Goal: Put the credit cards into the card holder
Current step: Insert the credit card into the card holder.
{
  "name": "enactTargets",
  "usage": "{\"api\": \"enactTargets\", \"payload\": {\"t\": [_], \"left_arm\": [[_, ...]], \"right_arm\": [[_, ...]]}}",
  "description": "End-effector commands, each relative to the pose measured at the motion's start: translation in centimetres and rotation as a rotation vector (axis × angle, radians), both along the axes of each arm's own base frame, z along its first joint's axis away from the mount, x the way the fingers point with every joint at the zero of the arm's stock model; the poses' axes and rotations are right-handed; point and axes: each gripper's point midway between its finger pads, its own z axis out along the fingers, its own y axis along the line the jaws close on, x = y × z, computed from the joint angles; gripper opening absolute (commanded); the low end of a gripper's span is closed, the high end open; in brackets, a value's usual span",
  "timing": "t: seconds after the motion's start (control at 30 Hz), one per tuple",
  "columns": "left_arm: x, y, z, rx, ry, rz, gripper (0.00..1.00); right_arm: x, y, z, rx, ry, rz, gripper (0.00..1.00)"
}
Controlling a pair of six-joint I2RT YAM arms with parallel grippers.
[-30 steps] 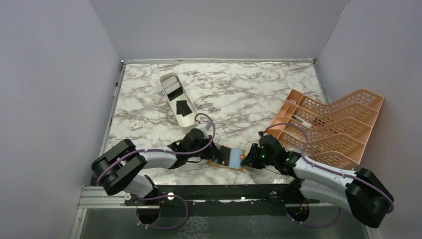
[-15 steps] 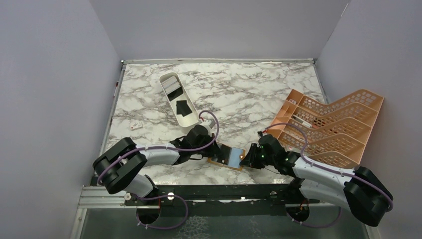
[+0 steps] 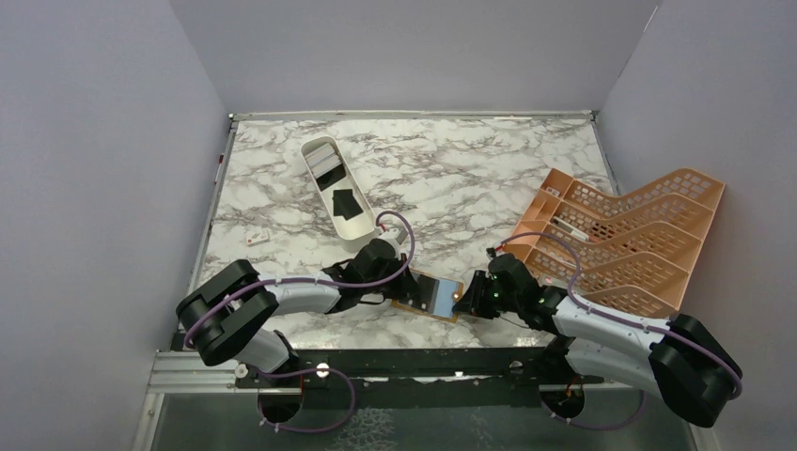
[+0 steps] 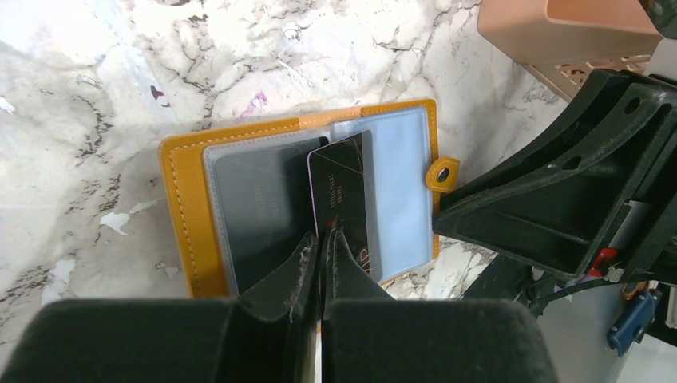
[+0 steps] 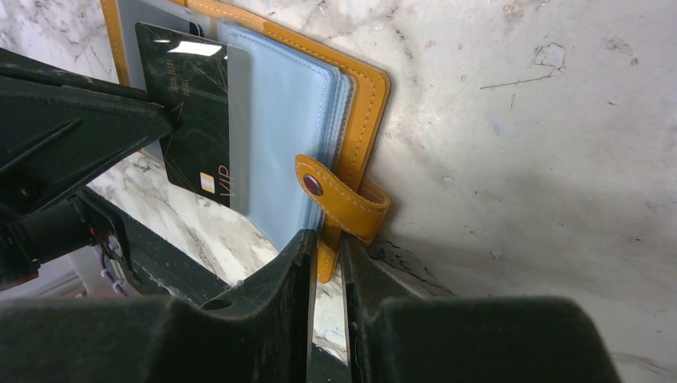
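I'm boxed in at the card holder (image 3: 430,294) — left gripper (image 4: 322,239) with its black card (image 4: 343,191) on one side, right gripper (image 5: 326,239) clamped on the other. White tray (image 3: 355,228) crowds behind my left, orange rack (image 3: 620,235) my right — bare desk (image 3: 451,178) between them.

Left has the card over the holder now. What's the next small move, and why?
Probably nudge the left gripper to the right, sliding the card farther over the holder's tab-side panel. The card is pinched at its near end and lies across that panel; I cannot tell whether it has slipped inside. The right gripper clamps the holder's edge by the tab, bracing it.
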Motion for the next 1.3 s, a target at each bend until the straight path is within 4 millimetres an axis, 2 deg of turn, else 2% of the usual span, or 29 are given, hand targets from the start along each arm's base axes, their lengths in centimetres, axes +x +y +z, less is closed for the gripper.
{"api": "enactTargets", "payload": {"t": [0.0, 0.23, 0.33, 0.7, 0.83, 1.0, 1.27], "left_arm": [[-1.1, 0.3, -1.4, 0.039, 0.044, -0.003, 0.07], [-1.7, -1.5, -0.8, -0.007, 0.064, -0.028, 0.11], [-1.8, -2.0, -0.7, -0.007, 0.063, -0.041, 0.15], [-2.1, -2.7, 0.6, -0.051, 0.065, -0.034, 0.30], [-2.3, -3.4, 1.1, -0.069, 0.063, -0.043, 0.31], [-2.6, -3.8, 0.6, -0.061, 0.068, -0.056, 0.31], [-3.0, -4.8, 0.7, -0.026, -0.024, -0.140, 0.32]], "right_arm": [[-2.1, -1.9, -2.9, -0.093, 0.085, 0.009, 0.23], [-1.8, -1.6, -2.6, -0.089, 0.080, 0.012, 0.23], [-1.6, -1.5, -2.5, -0.089, 0.076, 0.012, 0.23], [-1.2, -1.4, -2.1, -0.088, 0.058, 0.005, 0.23], [-1.2, -1.4, -2.2, -0.087, 0.060, 0.007, 0.23], [-1.0, -1.3, -2.1, -0.090, 0.053, 0.009, 0.23], [-0.7, -1.2, -2.1, -0.111, 0.047, 0.019, 0.23]]}}
